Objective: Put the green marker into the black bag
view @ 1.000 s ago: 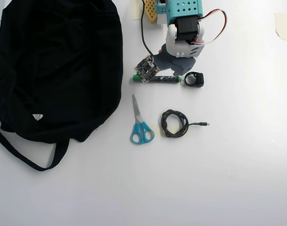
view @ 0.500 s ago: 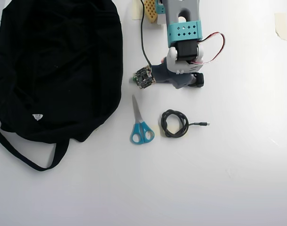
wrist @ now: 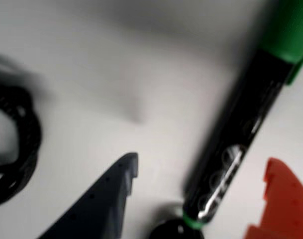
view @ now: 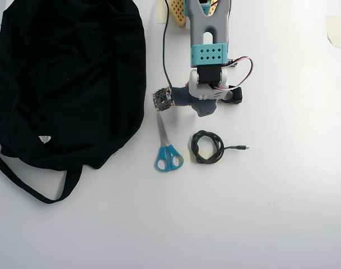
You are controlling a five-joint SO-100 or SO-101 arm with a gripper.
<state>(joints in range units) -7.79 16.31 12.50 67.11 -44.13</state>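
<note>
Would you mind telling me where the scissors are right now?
In the overhead view the scissors lie near the centre, just right of the black bag and left of the coiled cable.

Overhead: arm hides green marker (wrist: 241,134).

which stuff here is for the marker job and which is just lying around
For the job:
marker, between the open claw tips
bag

Lying about:
scissors
coiled cable
small black ring-shaped part
tape pieces on the table
</note>
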